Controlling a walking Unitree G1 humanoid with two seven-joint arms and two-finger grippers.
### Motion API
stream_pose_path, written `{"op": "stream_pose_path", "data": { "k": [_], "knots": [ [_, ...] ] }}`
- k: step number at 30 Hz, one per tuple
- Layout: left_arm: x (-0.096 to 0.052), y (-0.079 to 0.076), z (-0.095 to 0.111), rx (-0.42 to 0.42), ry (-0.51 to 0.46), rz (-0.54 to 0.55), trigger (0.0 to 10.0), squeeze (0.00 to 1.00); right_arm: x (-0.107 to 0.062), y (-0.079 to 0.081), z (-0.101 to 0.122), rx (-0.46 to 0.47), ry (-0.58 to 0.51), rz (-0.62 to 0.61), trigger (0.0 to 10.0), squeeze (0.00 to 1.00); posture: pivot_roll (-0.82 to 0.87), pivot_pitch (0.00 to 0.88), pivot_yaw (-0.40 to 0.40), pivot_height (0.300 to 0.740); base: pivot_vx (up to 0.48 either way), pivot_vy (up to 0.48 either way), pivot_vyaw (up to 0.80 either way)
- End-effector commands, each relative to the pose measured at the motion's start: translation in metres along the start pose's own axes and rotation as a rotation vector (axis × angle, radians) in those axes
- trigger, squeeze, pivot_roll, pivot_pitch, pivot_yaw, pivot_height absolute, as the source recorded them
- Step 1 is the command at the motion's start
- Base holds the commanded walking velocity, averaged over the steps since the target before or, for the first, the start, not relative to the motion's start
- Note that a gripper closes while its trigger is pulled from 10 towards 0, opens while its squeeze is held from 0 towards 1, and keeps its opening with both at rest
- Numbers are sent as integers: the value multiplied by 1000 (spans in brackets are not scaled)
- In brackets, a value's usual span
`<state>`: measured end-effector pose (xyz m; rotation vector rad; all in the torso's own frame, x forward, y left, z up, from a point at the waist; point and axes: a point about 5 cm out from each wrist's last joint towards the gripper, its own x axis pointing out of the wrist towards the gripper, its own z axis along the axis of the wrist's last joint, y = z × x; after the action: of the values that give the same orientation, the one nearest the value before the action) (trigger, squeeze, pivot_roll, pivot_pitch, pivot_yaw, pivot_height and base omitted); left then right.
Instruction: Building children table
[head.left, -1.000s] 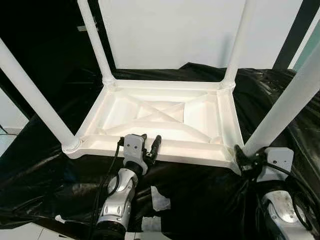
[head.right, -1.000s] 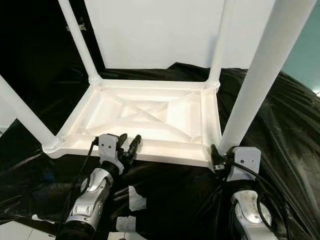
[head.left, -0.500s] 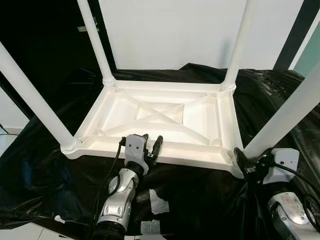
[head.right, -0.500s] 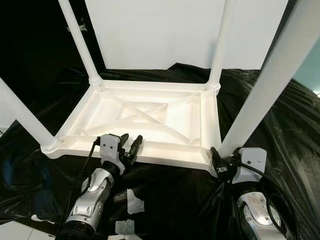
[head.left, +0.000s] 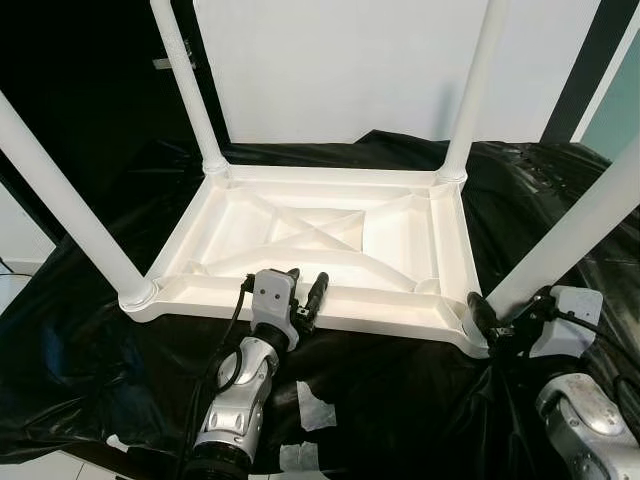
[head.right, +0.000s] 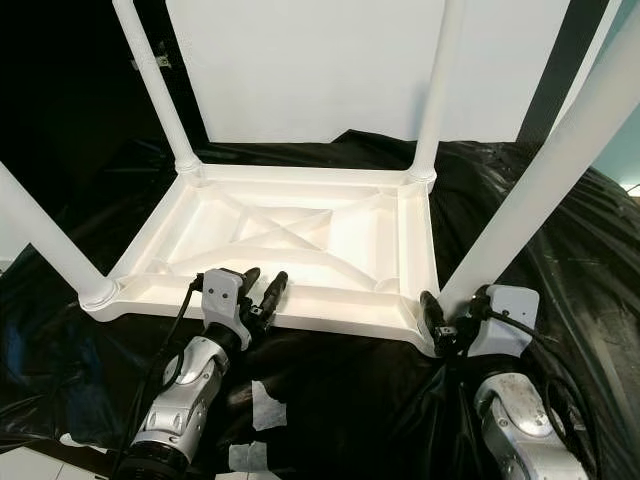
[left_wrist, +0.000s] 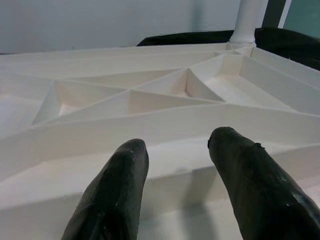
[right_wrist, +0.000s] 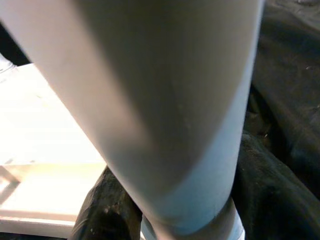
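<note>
– Where's your table?
– The white children's table (head.left: 320, 240) lies upside down on black plastic sheeting (head.left: 90, 340), four legs up. Your left gripper (head.left: 306, 292) sits at the near rim, fingers (left_wrist: 115, 195) spread apart. Your right gripper (head.right: 452, 318) clasps the near right leg (head.left: 570, 235) at its base.
– What crowds you?
– White tape scraps (head.left: 318, 407) lie on the sheeting by your left arm. The white wall (head.left: 340, 60) stands behind. The legs run out of frame, and in the right wrist view the leg stands between the fingers
</note>
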<state>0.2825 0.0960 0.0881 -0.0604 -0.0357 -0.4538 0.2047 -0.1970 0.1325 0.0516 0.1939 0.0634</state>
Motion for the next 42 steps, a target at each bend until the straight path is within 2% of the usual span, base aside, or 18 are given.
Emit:
{"op": "stream_pose_path", "data": {
  "k": [1,7,14,15,16,18,30,38,42],
  "knots": [
    [0,-3,-2,-2,3,-36,10000,0,-4,4,-37,85,251,20,10000,0,-140,0,61,740,0,0,0],
    [1,-3,-2,-3,3,-36,10000,0,-5,8,-35,90,265,48,10000,0,-142,0,61,740,0,0,0],
    [2,-4,-2,-4,2,-35,10000,0,-7,11,-37,30,296,91,10000,0,-141,0,58,740,0,0,0],
    [2,-4,-2,-4,1,-34,10000,0,-7,9,-37,-20,307,98,10000,0,-140,0,56,740,0,0,0],
    [2,-4,-2,-4,1,-34,10000,0,-7,9,-37,-20,307,98,10000,0,-140,0,56,740,0,0,0],
    [2,-5,-2,-5,0,-31,10000,0,-9,7,-40,-83,343,111,10000,0,-139,0,54,740,0,0,0],
    [2,-4,-2,-2,-3,-25,10000,0,-19,10,-56,-90,416,143,10000,0,-141,0,59,740,0,0,0],
    [3,-3,-2,2,-4,-29,10000,0,-13,2,-46,-190,352,93,10000,0,-145,0,64,740,0,0,0],
    [3,-3,-2,0,-4,-27,10000,0,-11,2,-43,-205,323,78,10000,0,-142,0,62,740,0,0,0]
  ]
}}
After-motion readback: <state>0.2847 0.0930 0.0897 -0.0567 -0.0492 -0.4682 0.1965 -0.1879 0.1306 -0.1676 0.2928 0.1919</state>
